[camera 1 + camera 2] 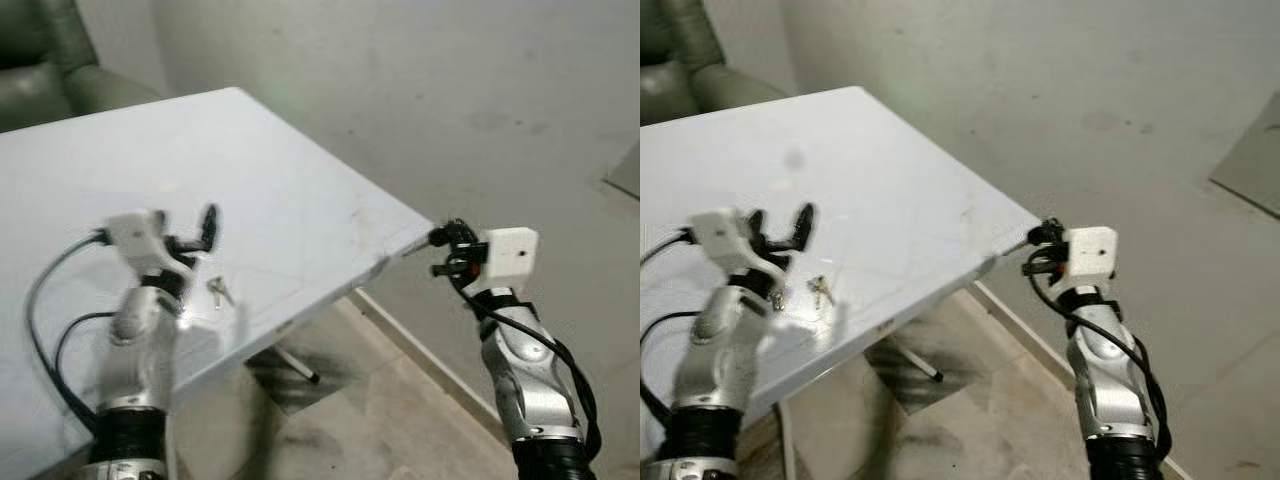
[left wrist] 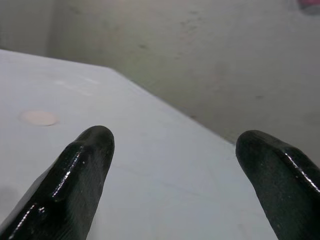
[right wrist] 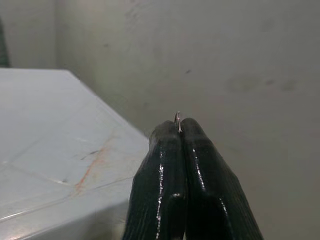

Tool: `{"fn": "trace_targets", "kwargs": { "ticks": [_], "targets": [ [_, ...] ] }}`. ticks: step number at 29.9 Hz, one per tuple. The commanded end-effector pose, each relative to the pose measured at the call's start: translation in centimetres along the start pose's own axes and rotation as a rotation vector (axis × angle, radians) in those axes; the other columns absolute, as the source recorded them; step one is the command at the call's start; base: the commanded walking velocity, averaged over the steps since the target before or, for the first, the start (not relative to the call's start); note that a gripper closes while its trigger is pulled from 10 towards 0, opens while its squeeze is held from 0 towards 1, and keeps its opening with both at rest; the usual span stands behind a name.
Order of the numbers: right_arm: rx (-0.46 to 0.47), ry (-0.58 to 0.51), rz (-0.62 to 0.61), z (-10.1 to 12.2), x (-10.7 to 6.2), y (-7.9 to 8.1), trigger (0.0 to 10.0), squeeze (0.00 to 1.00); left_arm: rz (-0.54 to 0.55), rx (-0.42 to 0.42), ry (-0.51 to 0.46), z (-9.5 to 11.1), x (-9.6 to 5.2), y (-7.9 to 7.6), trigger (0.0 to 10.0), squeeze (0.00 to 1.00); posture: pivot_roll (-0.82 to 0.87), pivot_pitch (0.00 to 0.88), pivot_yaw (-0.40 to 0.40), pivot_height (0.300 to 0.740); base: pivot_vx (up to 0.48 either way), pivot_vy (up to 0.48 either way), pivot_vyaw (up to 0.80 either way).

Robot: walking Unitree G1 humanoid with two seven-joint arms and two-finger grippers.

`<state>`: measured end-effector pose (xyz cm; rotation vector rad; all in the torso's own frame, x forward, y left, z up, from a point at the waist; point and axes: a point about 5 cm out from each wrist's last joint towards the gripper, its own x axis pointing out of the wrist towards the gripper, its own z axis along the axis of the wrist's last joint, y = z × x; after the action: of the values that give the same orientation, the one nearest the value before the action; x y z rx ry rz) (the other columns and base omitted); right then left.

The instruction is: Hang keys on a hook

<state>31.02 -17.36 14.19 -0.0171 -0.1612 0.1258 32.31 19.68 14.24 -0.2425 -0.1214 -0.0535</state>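
A small bunch of keys (image 1: pixel 220 291) lies on the white table (image 1: pixel 300 190) near its front edge. My left gripper (image 1: pixel 198 236) hovers just above and behind the keys, open, with nothing between its fingers (image 2: pixel 85 165). My right gripper (image 1: pixel 438 246) is held off the table's right corner, pointing at the wall. Its fingers are pressed together, and a thin sliver of metal (image 3: pixel 177 119) sticks out between the tips. I cannot tell what that metal piece is.
A dark green armchair (image 1: pixel 50 70) stands behind the table at the far left. A plain grey wall (image 1: pixel 450 90) runs along the right. Under the table are a slanted leg (image 1: pixel 296 366) and a tiled floor (image 1: pixel 380 420).
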Motion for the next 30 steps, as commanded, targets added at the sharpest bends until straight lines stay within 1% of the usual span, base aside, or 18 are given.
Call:
{"fn": "trace_targets", "kwargs": {
  "ticks": [1,9,12,19,30],
  "targets": [
    [-0.003,-0.022,0.000,0.62,0.26,0.00,10.0,0.00,0.018,0.007,0.003,0.31,0.11,0.23,10.0,0.00,-0.03,0.000,-0.060,0.740,0.000,0.000,-0.74],
    [0.001,-0.021,-0.005,0.63,0.25,0.06,10.0,0.00,0.047,0.014,0.030,0.21,0.23,0.30,10.0,0.00,-0.02,0.000,-0.060,0.740,0.000,0.000,-0.74],
    [0.000,-0.021,-0.009,0.67,0.26,0.06,10.0,0.00,0.067,0.037,0.040,0.26,0.22,0.41,10.0,0.00,-0.02,0.000,-0.059,0.740,0.000,0.000,-0.74],
    [-0.001,-0.021,-0.009,0.79,0.31,0.09,10.0,0.00,0.038,0.040,0.034,0.52,0.36,-0.10,10.0,0.00,-0.02,0.000,-0.057,0.740,0.000,0.000,-0.74],
    [-0.007,-0.018,-0.016,0.89,0.15,-0.12,10.0,0.00,0.031,0.038,0.039,0.52,0.37,-0.53,10.0,0.00,-0.03,0.000,-0.059,0.740,0.000,0.000,-0.74]
  ]
}}
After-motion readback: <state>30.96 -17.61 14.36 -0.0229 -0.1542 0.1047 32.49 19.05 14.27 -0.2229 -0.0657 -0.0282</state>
